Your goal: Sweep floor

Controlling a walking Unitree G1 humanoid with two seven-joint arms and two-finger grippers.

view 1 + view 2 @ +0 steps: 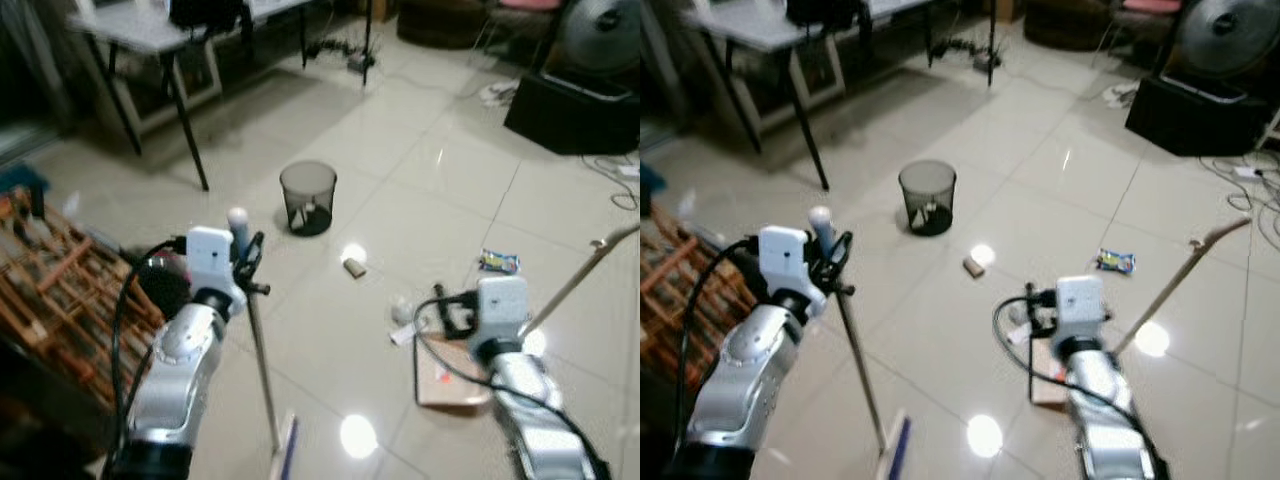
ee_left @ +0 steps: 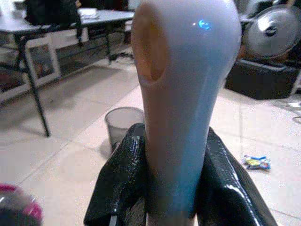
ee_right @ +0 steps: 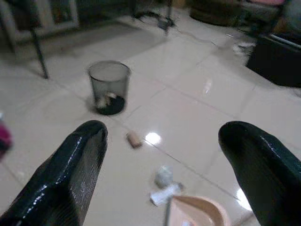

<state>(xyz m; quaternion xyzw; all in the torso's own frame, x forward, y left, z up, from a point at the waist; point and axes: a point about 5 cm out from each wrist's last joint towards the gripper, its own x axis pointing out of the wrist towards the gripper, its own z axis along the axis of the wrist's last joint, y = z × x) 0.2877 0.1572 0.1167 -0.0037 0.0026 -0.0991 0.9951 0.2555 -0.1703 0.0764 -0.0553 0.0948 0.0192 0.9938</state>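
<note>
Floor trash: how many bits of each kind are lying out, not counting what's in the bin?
Brown roll: 1
Blue wrapper: 1
White crumpled bits: 2
Total: 4

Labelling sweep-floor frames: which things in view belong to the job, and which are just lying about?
Job:
broom, handle held in left end effector
dustpan
mesh bin
floor litter: brown scrap, snack wrapper, crumpled paper
right end effector, open

Lying about:
table
fan
wooden rack
</note>
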